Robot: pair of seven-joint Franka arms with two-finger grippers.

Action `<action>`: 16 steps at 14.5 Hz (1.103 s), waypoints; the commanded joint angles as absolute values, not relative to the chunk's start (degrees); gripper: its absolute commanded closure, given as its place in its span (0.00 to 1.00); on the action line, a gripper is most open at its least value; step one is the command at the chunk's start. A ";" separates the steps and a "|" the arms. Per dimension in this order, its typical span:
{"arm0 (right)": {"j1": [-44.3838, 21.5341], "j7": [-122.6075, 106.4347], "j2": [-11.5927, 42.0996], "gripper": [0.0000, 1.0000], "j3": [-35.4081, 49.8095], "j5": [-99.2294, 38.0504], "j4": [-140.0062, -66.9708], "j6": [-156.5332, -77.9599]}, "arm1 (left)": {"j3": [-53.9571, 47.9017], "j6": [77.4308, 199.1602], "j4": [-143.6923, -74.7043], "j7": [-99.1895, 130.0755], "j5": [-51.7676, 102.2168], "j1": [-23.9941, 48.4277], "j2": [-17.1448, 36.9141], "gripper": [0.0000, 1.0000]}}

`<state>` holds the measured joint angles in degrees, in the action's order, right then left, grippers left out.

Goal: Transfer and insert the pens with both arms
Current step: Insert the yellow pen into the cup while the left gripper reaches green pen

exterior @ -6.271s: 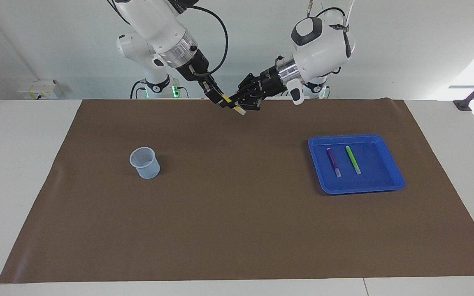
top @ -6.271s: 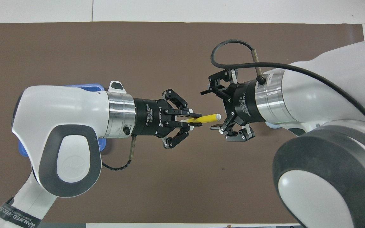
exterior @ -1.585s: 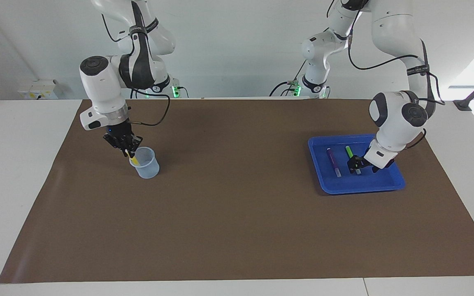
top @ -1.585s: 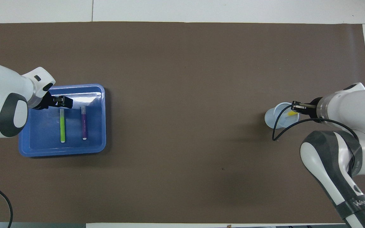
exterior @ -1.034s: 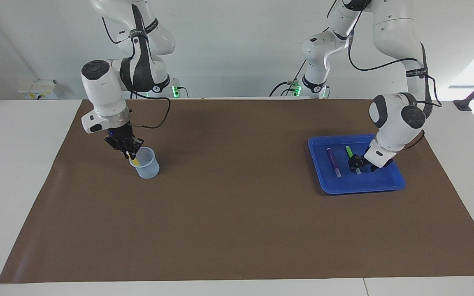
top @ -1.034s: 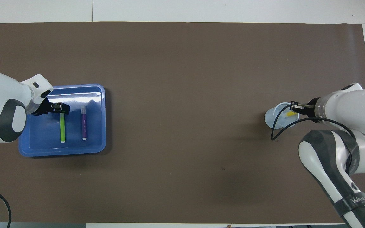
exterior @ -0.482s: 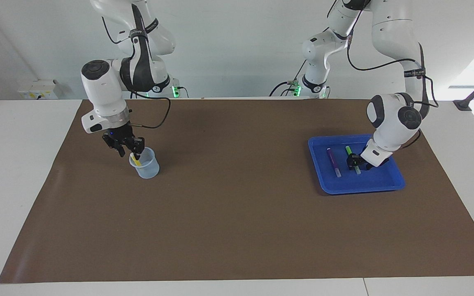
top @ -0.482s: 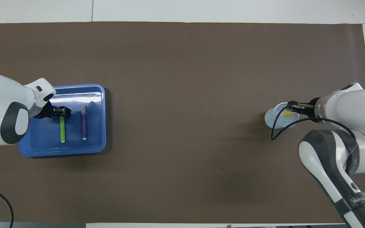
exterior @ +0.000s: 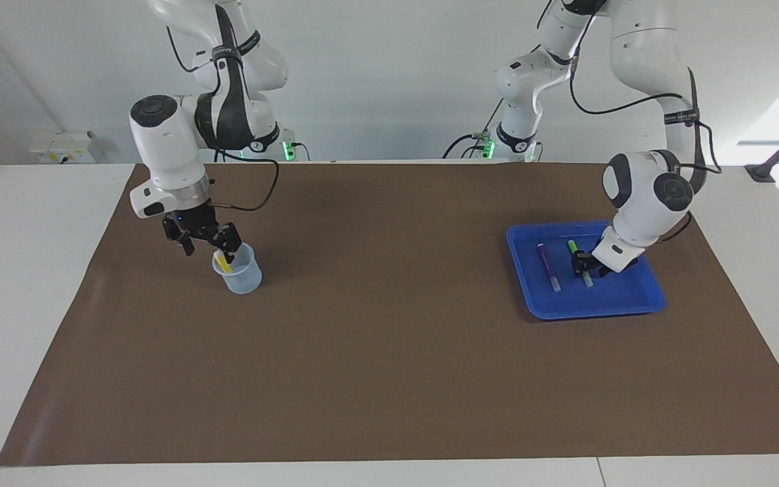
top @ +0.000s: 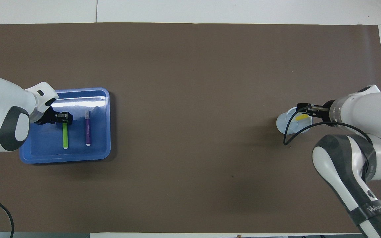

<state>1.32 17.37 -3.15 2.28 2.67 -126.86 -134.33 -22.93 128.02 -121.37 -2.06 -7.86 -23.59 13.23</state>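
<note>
**Station layout.** A brown mat (exterior: 389,365) covers the table. A blue tray (exterior: 596,310) sits at mid-height of the facing frame, at the left arm's end of the table. A translucent cup (exterior: 246,279) stands at the same height, at the right arm's end.

**Right gripper.** The right gripper (exterior: 210,255) hangs directly over the cup rim, in the upper half of the facing frame. Its jaws are spread apart and grasp nothing. The yellow pen (exterior: 224,264) stands tilted inside the cup, free of the fingers.

**Left gripper.** The left gripper (exterior: 582,266) is low inside the tray, at the green pen (top: 65,135). Whether it is clenched on the pen or released cannot be told from either view. The purple pen (exterior: 547,265) lies flat in the tray just beside the green pen, parallel to it and apart from the gripper.

**View differences.**
- The facing view shows the height of each gripper: the right one above the cup, the left one down at the tray floor. It also shows the spread of the right jaws.
- The overhead view shows the yellow pen as a short bar within the cup's circle. It also shows that the left gripper covers the end of the green pen farther from the robots, leaving its whitish end bare.
</note>
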 commanded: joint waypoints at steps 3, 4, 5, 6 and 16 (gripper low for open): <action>1.76 15.73 -2.72 0.00 2.72 3.34 -117.27 -122.29 | -23.12 127.79 -123.22 -1.93 -8.88 -23.91 11.16 0.70; 1.67 14.86 -2.72 0.00 2.72 2.82 -114.20 -118.34 | -23.12 127.88 -123.22 -1.93 -8.88 -23.91 11.25 0.80; 1.58 13.29 -2.72 0.00 2.72 2.81 -111.91 -115.43 | -23.12 127.79 -123.22 -1.85 -8.88 -23.91 11.25 0.93; 1.50 11.44 -2.55 0.00 2.72 2.73 -109.62 -112.79 | -23.12 127.79 -123.22 -1.76 -8.88 -23.91 11.25 1.00; 2.02 2.81 -0.53 0.00 2.64 0.11 -91.07 -90.99 | -23.12 117.45 -113.49 -1.32 -5.37 -23.20 13.18 1.00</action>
